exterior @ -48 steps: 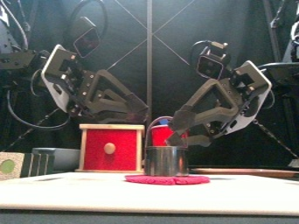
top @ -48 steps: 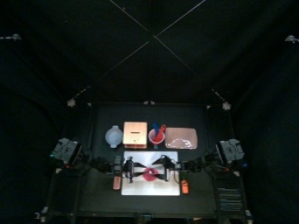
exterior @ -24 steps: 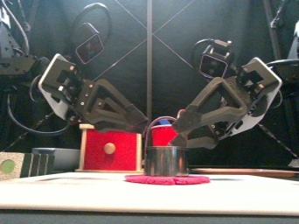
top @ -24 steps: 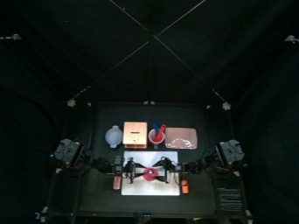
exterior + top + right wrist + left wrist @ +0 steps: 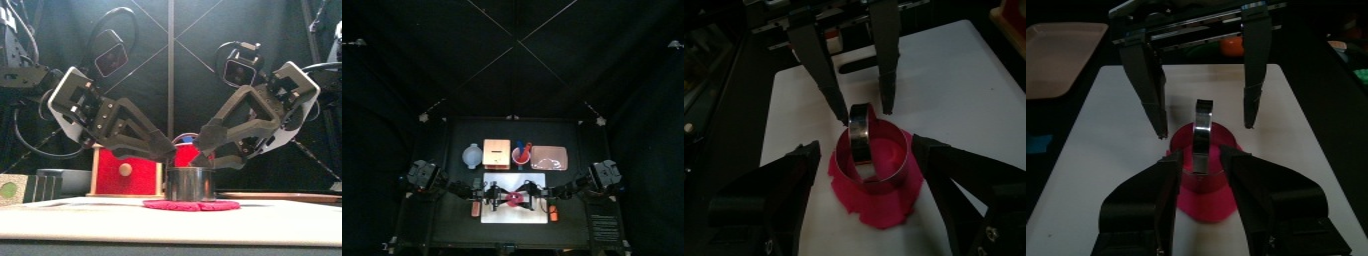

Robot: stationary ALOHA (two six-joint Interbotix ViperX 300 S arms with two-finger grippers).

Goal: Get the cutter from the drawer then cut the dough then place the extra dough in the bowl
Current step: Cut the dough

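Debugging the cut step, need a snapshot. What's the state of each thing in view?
cutter, out of the drawer, upright on the dough
dough, flat on the white board, under the cutter
drawer, looks shut
bowl, no dough seen in it
red cup, upright
right gripper, jaws open either side of the cutter
left gripper, at the cutter, hold unclear

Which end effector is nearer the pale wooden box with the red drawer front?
Left. The left end effector hangs directly in front of the box; the right end effector hangs further right.
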